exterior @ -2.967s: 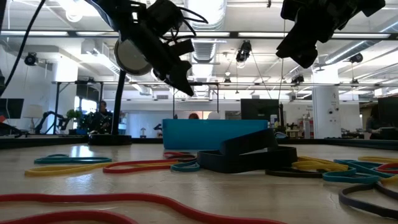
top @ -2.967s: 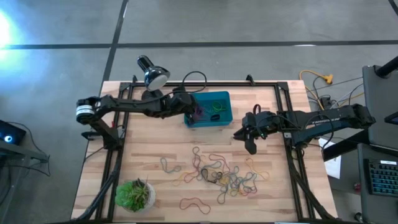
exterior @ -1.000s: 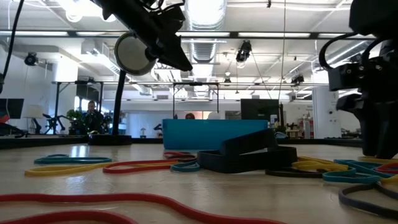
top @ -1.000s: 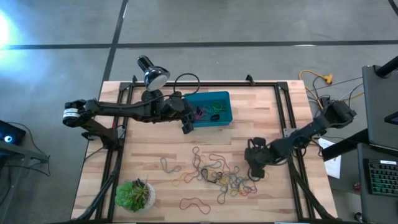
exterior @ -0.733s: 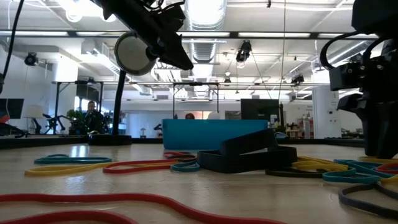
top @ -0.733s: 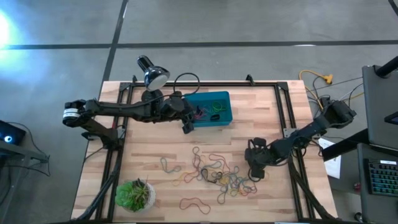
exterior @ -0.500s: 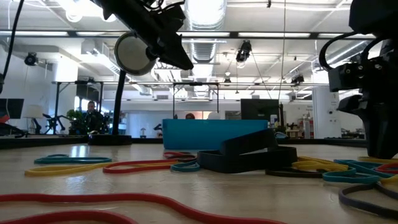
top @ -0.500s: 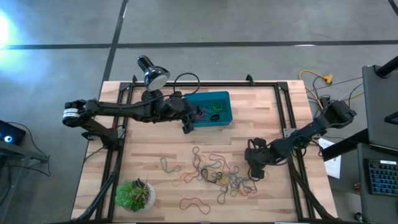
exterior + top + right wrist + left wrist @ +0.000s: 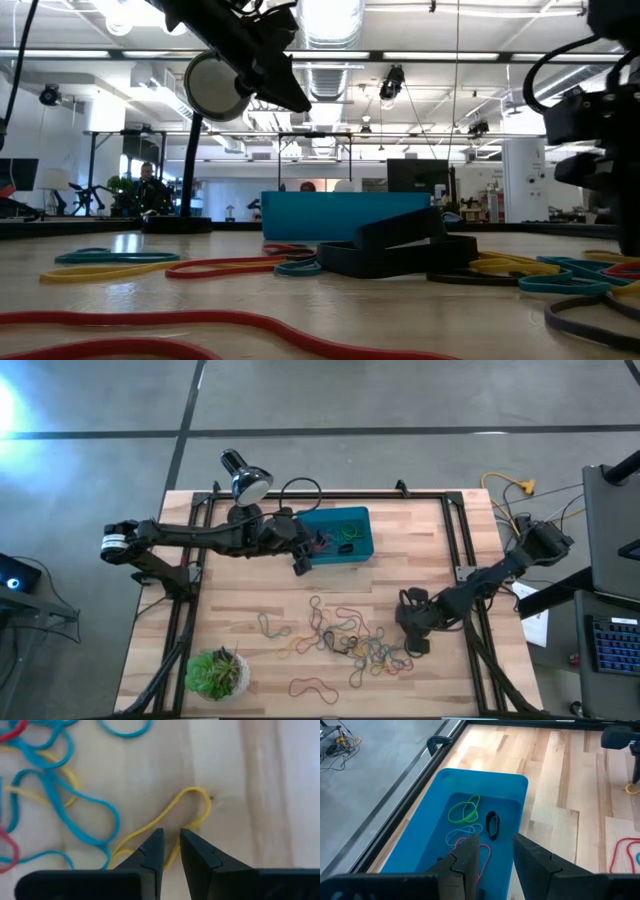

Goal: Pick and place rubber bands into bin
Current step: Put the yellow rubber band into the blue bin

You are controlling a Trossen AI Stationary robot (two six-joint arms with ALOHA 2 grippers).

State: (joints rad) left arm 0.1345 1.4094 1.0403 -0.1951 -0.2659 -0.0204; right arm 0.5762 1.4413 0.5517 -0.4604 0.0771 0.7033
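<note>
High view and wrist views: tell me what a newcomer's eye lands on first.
First, the tangle of coloured rubber bands on the near middle of the wooden table. The right hand is down at the tangle's right edge, its fingers nearly closed around a yellow band. Then the teal bin at the table's back, a few bands already inside, with the left hand open at its left end.

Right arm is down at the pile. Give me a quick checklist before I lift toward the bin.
1. Right gripper over a yellow band: ok, fingers straddle it.
2. Firm grip on it: cannot tell, the fingers are nearly shut.
3. Neighbouring blue bands clear of the fingers: ok.
4. Bin has room: ok, few bands inside.
5. Path at the bin: not ok, left gripper sits at its edge.
</note>
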